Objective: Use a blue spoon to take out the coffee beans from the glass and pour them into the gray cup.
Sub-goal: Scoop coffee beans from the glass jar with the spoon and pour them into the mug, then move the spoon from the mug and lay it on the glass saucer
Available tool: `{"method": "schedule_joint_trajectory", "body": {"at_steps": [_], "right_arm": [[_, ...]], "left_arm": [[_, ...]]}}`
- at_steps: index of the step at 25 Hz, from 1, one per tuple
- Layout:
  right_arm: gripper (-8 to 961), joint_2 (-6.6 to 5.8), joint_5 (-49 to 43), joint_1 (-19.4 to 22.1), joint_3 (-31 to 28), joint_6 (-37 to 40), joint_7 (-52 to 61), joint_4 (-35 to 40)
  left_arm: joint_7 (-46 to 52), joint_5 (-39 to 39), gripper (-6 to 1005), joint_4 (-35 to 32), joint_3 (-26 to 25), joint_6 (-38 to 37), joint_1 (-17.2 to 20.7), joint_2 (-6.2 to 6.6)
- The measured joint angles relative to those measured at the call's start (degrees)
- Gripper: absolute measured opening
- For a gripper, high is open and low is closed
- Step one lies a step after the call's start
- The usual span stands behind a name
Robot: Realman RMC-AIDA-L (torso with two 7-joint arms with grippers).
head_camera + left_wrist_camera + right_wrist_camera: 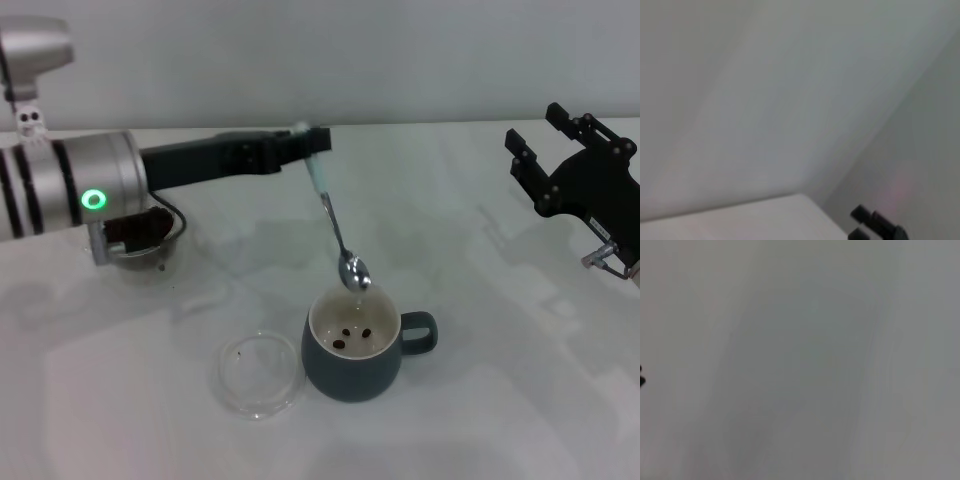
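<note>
In the head view my left gripper (310,140) is shut on the pale blue handle of the blue spoon (338,232). The spoon hangs steeply down, its metal bowl just above the far rim of the gray cup (355,350). A few coffee beans (352,337) lie on the cup's cream inside. The glass (140,240) with dark beans stands at the left, mostly hidden behind my left arm. My right gripper (540,140) is open and held above the table at the far right.
A flat clear glass saucer (260,375) lies just left of the gray cup. The cup's loop handle points right. The wrist views show only blank pale surface; a dark gripper part (875,225) shows in the left wrist view.
</note>
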State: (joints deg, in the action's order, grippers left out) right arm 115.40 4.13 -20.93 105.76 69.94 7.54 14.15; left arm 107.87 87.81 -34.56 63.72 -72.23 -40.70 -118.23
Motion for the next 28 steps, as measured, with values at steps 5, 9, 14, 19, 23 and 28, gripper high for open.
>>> {"method": "schedule_joint_trajectory", "body": {"at_steps": [5, 9, 14, 19, 23, 28], "right_arm": [[532, 0.00, 0.00, 0.04, -0.10, 0.19, 0.06, 0.56], [531, 0.00, 0.00, 0.01, -0.21, -0.14, 0.10, 0.75], [531, 0.00, 0.71, -0.21, -0.29, -0.33, 0.11, 0.75], [531, 0.00, 1.62, -0.20, -0.29, -0.52, 0.18, 0.72], [531, 0.00, 2.03, -0.37, -0.30, -0.75, 0.19, 0.72], [531, 0.00, 2.14, -0.40, -0.24, -0.95, 0.20, 0.38]], "left_arm": [[-0.53, -1.95, 127, -4.38, -0.48, -1.75, 4.15, 0.45], [-0.83, -3.07, 127, -6.50, -0.80, -2.36, 7.27, 0.76], [-1.63, -5.83, 127, -6.65, -3.36, -3.98, 10.78, 1.60], [-1.73, -6.08, 127, -6.72, -5.78, -4.71, 13.54, 1.62], [-1.33, -5.90, 127, -6.26, -5.88, -4.52, 14.94, 1.86], [-1.16, -4.04, 129, -3.30, -6.30, -2.87, 15.13, 2.03]]}}
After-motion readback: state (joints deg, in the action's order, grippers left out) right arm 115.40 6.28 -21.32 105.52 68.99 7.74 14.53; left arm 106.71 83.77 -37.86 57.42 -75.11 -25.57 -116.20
